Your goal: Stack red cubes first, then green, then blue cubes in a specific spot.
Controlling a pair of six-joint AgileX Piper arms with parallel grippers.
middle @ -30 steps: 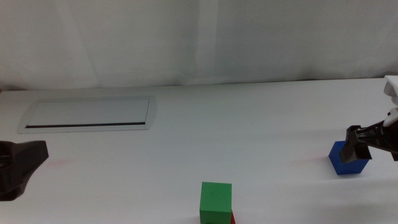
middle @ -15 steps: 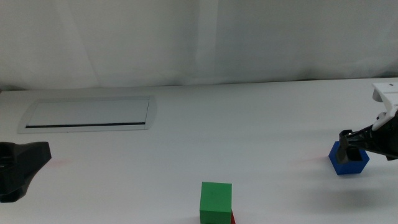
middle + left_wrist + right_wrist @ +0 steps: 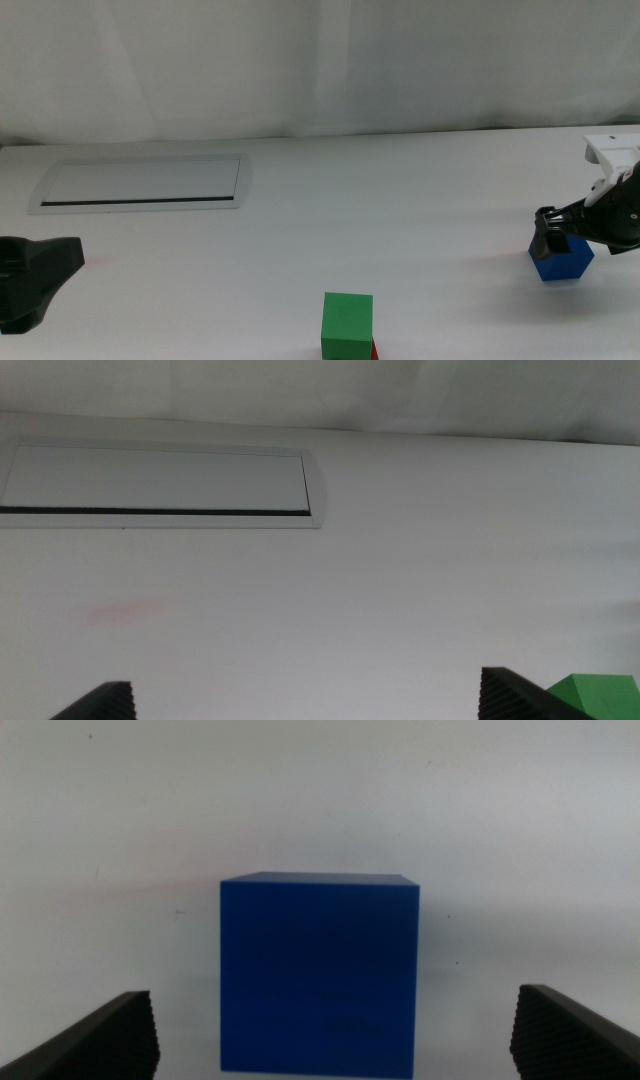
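Right gripper (image 3: 553, 236) has slid further in over the blue cube (image 3: 561, 259) at the table's right edge, jaws spread wide either side, not gripping. Left gripper (image 3: 35, 275) waits open, far left. One green cube (image 3: 347, 323) sits on one red (image 3: 374, 351), front centre.

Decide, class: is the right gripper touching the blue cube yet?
Apart. In the right wrist view the blue cube sits between the right gripper's wide-open jaws, with white table showing on both sides of it.
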